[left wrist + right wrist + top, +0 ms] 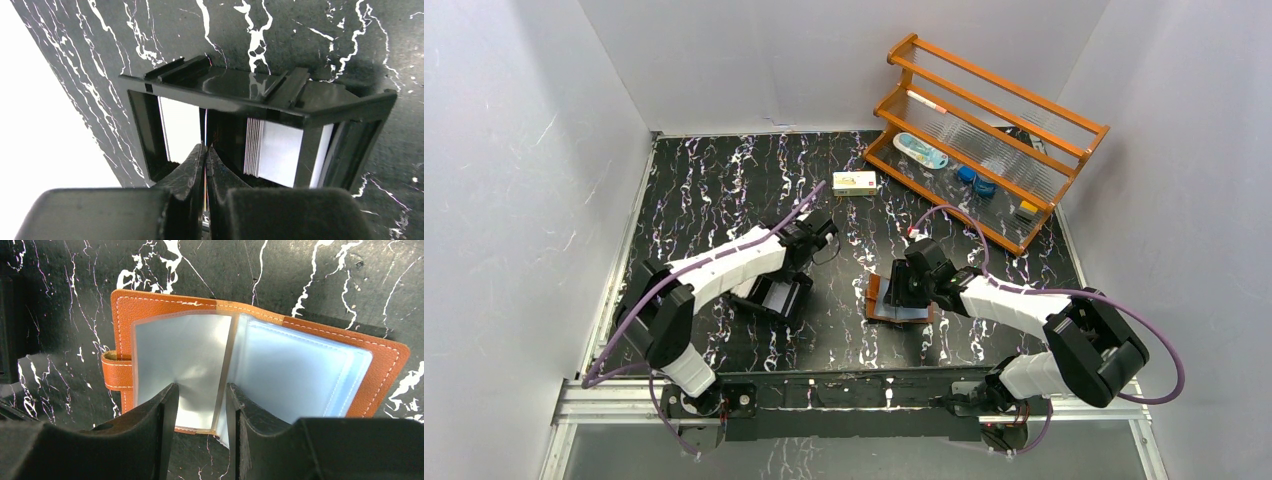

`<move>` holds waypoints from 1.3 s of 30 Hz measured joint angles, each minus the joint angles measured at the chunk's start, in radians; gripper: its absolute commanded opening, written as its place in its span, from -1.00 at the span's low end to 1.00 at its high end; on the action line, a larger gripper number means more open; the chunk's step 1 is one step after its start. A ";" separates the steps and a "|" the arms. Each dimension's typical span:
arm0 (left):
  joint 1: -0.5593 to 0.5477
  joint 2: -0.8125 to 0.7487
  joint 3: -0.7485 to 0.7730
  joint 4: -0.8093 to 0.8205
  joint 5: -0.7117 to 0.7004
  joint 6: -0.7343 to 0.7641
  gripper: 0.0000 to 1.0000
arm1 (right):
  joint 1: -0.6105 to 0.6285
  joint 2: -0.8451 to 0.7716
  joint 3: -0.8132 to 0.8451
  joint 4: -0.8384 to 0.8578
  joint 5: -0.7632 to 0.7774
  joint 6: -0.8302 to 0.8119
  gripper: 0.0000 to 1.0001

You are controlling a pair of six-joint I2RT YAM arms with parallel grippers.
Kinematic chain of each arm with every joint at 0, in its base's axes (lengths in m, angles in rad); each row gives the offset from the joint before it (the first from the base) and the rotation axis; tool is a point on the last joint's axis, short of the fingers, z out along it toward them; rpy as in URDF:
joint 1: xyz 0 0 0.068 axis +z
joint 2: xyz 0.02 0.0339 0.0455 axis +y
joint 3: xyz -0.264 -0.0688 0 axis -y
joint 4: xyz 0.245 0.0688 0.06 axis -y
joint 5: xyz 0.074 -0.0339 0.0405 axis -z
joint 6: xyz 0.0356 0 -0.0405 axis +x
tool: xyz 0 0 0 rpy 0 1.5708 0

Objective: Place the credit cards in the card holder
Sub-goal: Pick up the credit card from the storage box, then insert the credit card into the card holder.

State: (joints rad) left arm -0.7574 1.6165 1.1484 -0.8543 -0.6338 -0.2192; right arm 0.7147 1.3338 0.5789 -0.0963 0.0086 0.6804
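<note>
Card holder (150,302) open, R gripper (200,390) wide astride its pocket edge; L gripper (205,148) pinching credit card (206,125) edge-on inside tray (345,107).

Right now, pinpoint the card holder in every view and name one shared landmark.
Top external: card holder right of centre, beneath the right tool.
Left wrist: not in it.
Right wrist: centre of the picture, lying open.
Shared landmark: the white-veined black tabletop.

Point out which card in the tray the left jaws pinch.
The lone edge-on card in the middle; the white card and the stack either side stand untouched.
</note>
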 measured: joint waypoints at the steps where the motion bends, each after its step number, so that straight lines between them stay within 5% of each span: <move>1: 0.000 -0.005 0.008 -0.011 0.007 -0.011 -1.00 | 0.000 0.000 0.000 0.000 0.000 0.000 -0.03; 23: 0.001 -0.334 0.145 -0.031 0.216 -0.219 -1.00 | 0.000 -0.049 0.000 -0.066 -0.011 0.001 -0.03; 33: 0.001 -0.508 0.000 0.315 0.551 -0.442 -1.00 | -0.003 -0.085 0.007 -0.099 0.010 -0.001 -0.10; 39: 0.001 -0.464 -0.164 0.586 0.737 -0.610 -1.00 | -0.008 -0.082 0.042 -0.114 0.011 -0.005 -0.12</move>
State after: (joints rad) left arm -0.7567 1.1522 0.9840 -0.2687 0.1032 -0.8291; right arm 0.7063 1.2522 0.6205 -0.2108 0.0200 0.6758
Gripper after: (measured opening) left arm 0.008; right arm 0.446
